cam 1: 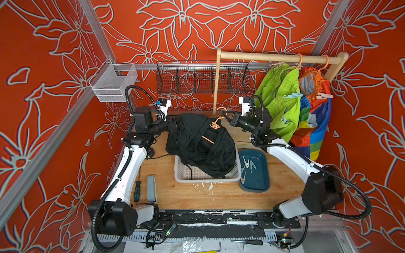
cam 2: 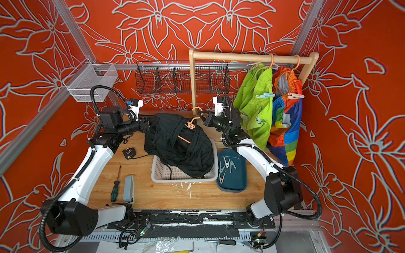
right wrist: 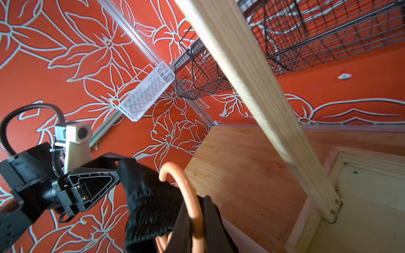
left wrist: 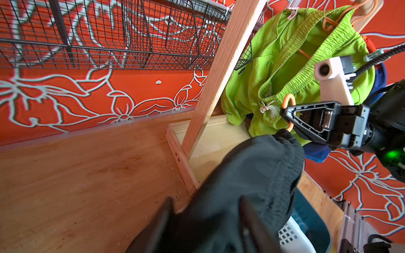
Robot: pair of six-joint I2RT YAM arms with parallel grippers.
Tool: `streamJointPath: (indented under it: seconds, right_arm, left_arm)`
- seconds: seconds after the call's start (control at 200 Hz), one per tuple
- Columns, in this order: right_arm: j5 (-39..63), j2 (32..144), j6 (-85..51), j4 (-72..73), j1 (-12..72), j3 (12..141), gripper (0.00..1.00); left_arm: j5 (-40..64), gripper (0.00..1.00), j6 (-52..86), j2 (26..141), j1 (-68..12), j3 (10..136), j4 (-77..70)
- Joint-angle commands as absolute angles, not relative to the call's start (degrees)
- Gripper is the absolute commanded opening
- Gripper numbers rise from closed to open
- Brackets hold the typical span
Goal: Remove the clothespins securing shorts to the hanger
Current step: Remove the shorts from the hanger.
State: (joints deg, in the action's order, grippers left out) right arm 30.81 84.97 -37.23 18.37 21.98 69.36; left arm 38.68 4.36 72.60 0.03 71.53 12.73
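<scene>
Step in hand: black shorts [cam 1: 197,140] coming off their orange hanger [cam 1: 207,139]. Both hang over the white basket [cam 1: 208,180], and the lower cloth already sags into it. No clothespin visible on this pair, so I judge its pegs done.

Right gripper [cam 1: 225,114] sits beyond the basket's far edge, clenched on the hanger's hook. Right wrist view shows the hook pinched between its fingers. Left gripper [left wrist: 207,203] is at the waistband, past the basket's far corner on the left arm's side. Its fingers are spread and released, with cloth draped between them, not pinched.

Loose clothespins [cam 1: 247,165] lie in the blue tray [cam 1: 260,186], just beside the basket on the right arm's side. Further out that way and well above the basket, green shorts [cam 1: 280,105] and rainbow shorts [cam 1: 315,122] hang on the wooden rail [cam 1: 263,57]. A mint clothespin [cam 1: 292,95] is on the green pair, a pink clothespin [cam 1: 324,96] on the rainbow pair. Roughly a third through, my guess.

Next move, likely: slip the shorts free so they drop into the basket, then take the hanger away. That calls for a firm hold on the hook and left fingers clear of the waistband. The drawstring [cam 1: 191,173] could snag. After that comes the mint peg, squeezed at its tail ends, not at the cloth.
</scene>
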Motion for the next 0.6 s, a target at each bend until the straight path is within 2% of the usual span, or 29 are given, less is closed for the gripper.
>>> streamJointPath:
  seconds: [0.0,0.295,0.596]
  right_arm:
    - [28.19,81.46,-29.45,10.91,22.06,74.52,0.00]
    - [22.42,81.94,-19.69,-0.97,22.24,83.26,0.00]
    - [22.71,84.67,-21.42,0.96,26.01,85.82,0.00]
  left_arm:
    - [36.12,0.97,4.35,72.05,0.12,73.13,11.69]
    - [29.83,0.97,3.87,68.71,-1.39,71.01,9.24]
    - [17.15,0.97,-1.15,67.43,-15.10,68.41,8.04]
